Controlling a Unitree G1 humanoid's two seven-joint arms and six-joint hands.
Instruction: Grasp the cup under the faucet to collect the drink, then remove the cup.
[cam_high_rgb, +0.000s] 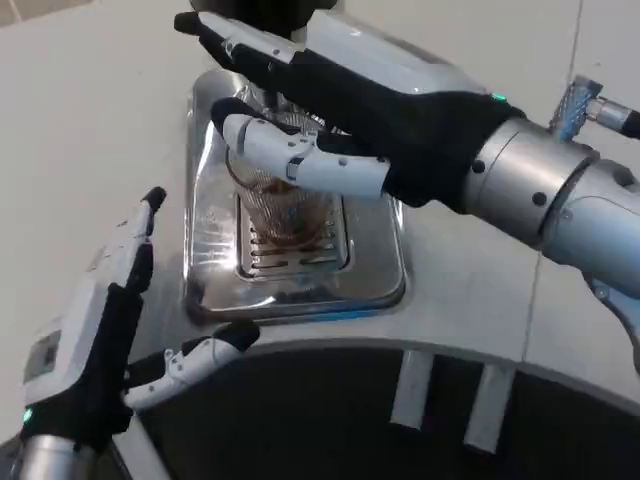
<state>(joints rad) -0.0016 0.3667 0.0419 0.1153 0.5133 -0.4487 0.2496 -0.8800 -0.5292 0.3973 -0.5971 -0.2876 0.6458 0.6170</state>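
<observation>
the right robot hand (330, 110) held its open fingers (300, 160) above the clear cup (285, 205), which stood on the slotted grille of the steel drip tray (385, 285) beneath the dark dispenser (265, 12) on the white desk (80, 110). brown drink appeared to sit low in the cup, though glare made the level hard to judge. the grasp was not yet made; filling may have been under way, and removal remained. the left robot hand (95, 330) was moving with fingers spread, holding nothing, close by the tray's front left corner.
</observation>
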